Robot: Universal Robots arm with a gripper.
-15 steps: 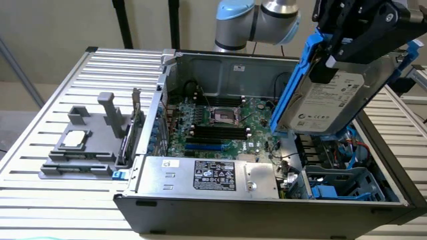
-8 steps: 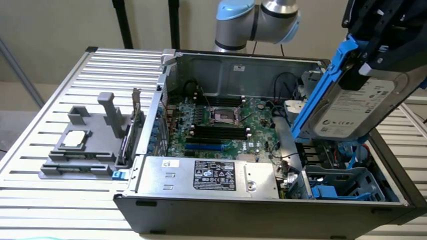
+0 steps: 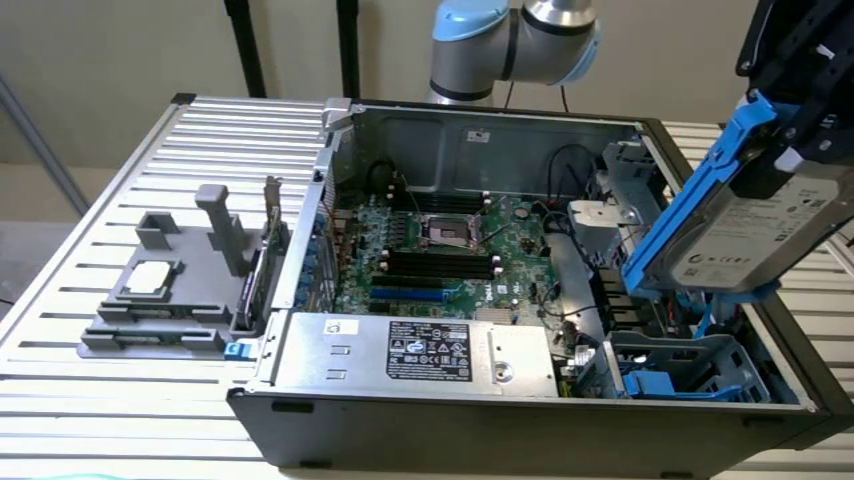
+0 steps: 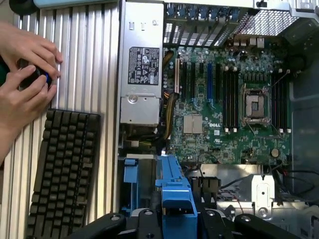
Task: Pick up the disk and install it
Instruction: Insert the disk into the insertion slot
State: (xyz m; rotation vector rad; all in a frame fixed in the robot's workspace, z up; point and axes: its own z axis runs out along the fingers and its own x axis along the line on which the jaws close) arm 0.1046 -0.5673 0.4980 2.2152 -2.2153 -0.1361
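Gripper (image 3: pixel 790 150) clamped on the disk (image 3: pixel 747 235), jaws partly closed against its blue rails; disk held tilted in the air above the drive bay (image 3: pixel 681 365) at the open computer case's (image 3: pixel 534 430) end on the exterior view's right; case rests on a slatted metal table (image 3: pixel 240 120); keyboard (image 4: pixel 62 169) beside the case; a person's hands (image 4: pixel 25 74) near it; beige wall behind.
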